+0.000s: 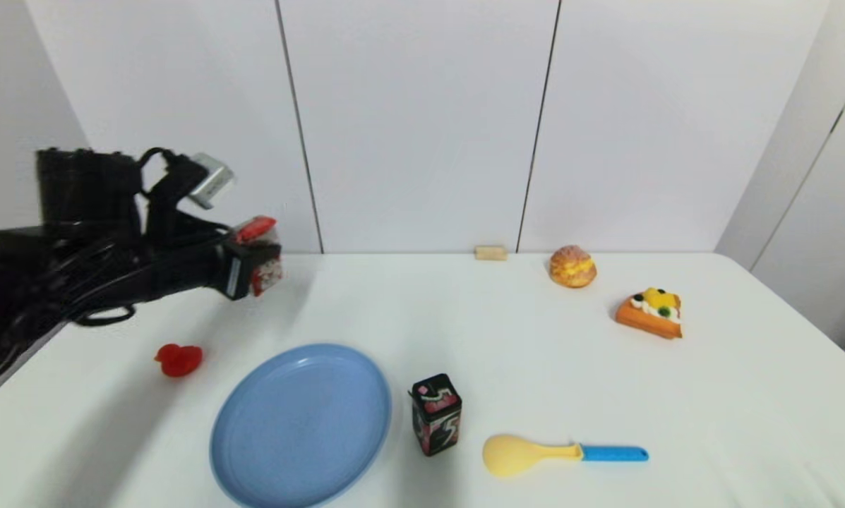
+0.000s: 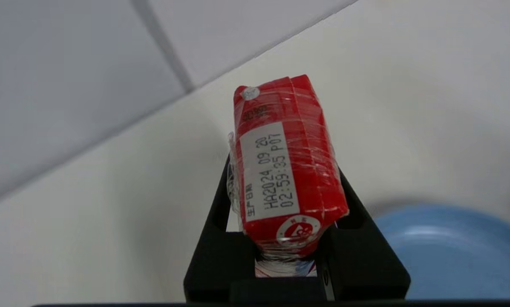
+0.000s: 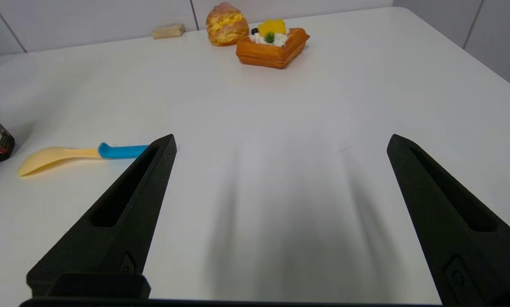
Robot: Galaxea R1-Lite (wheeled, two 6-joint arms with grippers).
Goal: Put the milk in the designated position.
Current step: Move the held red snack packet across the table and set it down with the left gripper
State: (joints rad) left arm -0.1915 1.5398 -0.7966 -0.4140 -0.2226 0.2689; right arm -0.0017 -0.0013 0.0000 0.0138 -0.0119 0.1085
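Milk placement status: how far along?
Pickup looks done: left claw is shut on the milk, held in the air above the table's far-left part. Setting it down on bare tabletop and letting go remain. Right claw sits open, idle, over the table.

Blue plate (image 1: 300, 423) beside black box (image 1: 436, 415); spoon (image 1: 563, 454) nearby.

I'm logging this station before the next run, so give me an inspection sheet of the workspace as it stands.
Surface: white table, bare at centre.
Job's things: small red gable-top milk carton held off the table at far left.
Clutter: big blue oval plate, black box with pink-white markings, yellow spoon with blue handle, red toy, cream puff, fruit waffle slice, small wooden block.
Grippers: left gripper fingers clamp the carton; right gripper open above the table.
Cables: black cables along the left arm.
Surroundings: white wall panels.
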